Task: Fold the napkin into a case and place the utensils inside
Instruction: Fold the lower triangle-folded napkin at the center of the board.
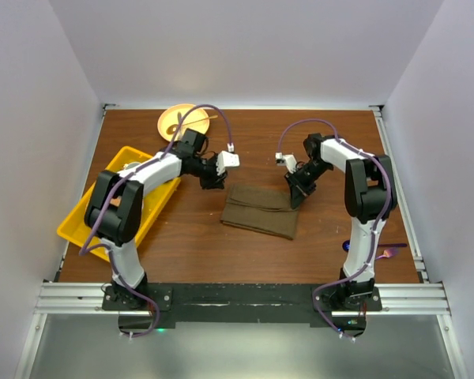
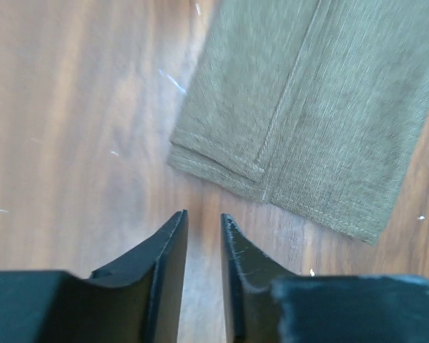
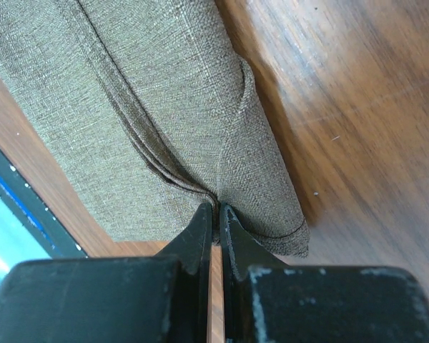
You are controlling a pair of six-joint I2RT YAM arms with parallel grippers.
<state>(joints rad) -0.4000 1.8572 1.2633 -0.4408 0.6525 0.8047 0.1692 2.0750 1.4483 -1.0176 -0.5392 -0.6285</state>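
Both arms reach inward, elbows bent, toward the folded napkin (image 1: 261,209); wrist views alone show left gripper (image 2: 204,221) jaws slightly spread just short of it, right gripper (image 3: 216,211) pinching its crease

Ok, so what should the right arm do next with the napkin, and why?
Probably open the right gripper and lift away. The napkin lies flat as a broad folded rectangle. The right gripper is shut where the creases converge, seemingly pinching that end. The left gripper stands slightly open, clear of the cloth. The fold looks finished.
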